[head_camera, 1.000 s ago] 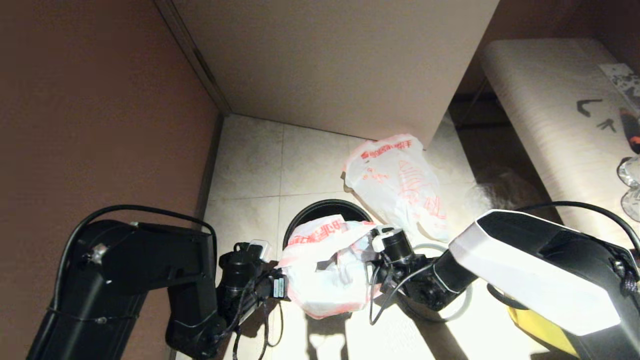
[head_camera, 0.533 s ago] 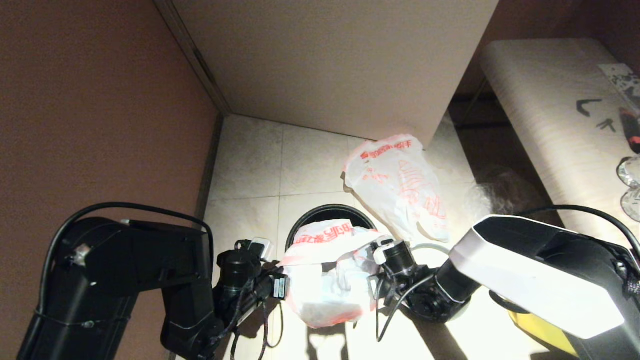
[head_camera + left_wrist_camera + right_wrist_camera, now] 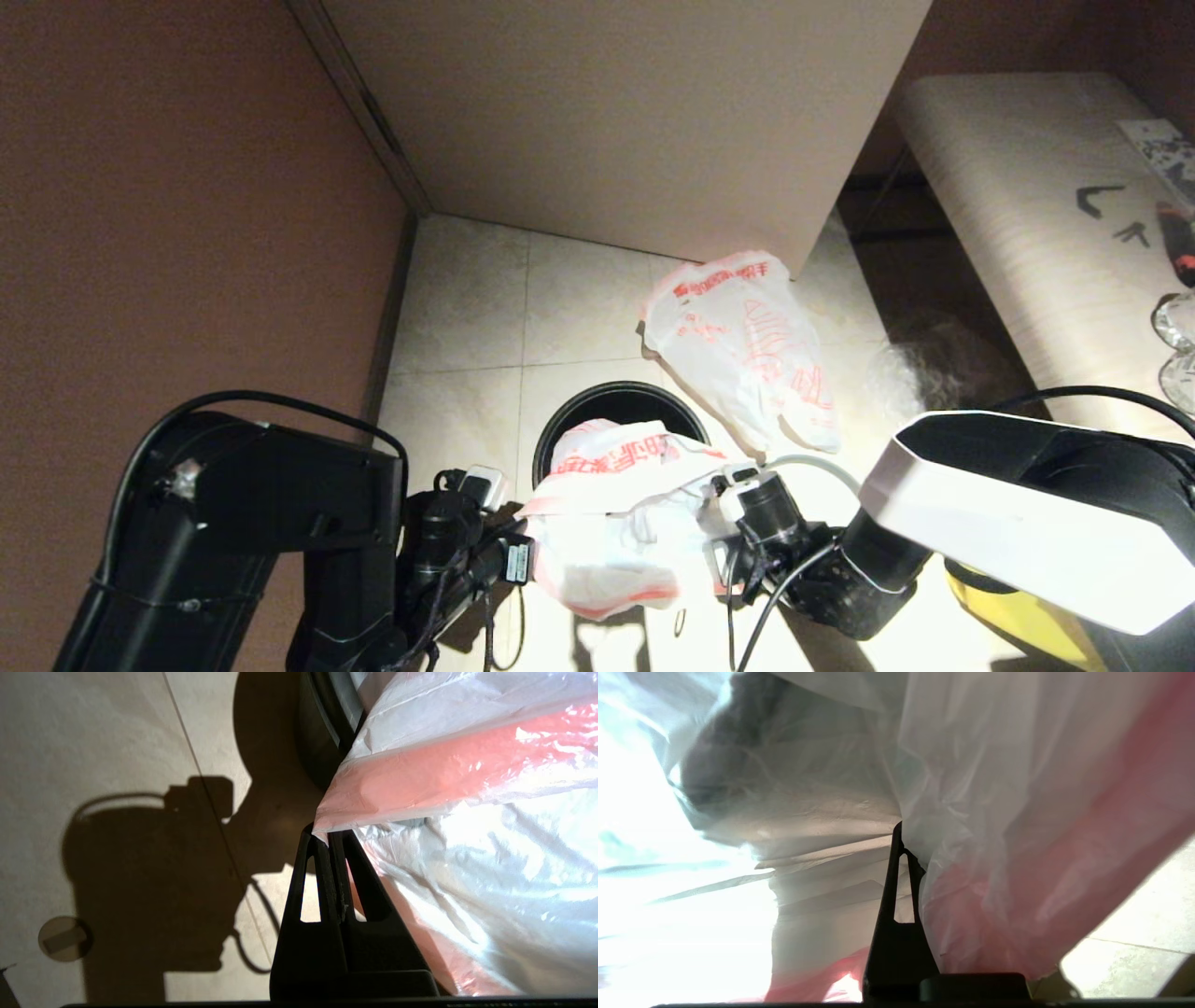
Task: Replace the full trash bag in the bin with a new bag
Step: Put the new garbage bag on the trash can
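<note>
The new bag (image 3: 607, 523), limp white plastic with red text and red edges, hangs stretched between my two grippers just in front of the black bin (image 3: 597, 401). My left gripper (image 3: 532, 537) (image 3: 323, 833) is shut on the bag's (image 3: 467, 765) red edge beside the bin's wall (image 3: 322, 728). My right gripper (image 3: 711, 546) (image 3: 906, 840) is shut on the opposite side of the bag (image 3: 994, 812), and the plastic hides one of its fingers. The full trash bag (image 3: 747, 345), bulging with a red striped drawing, lies on the floor behind and to the right of the bin.
A grey ring (image 3: 808, 460) lies on the tiles right of the bin, partly under my right arm. A yellow bag (image 3: 1013, 611) shows at the lower right. A beige cabinet (image 3: 607, 121) stands behind, a brown wall (image 3: 187, 233) on the left, a pale bench (image 3: 1027, 233) on the right.
Both grippers have come a little nearer to me with the bag still held. More of the bin's opening now shows behind the bag.
</note>
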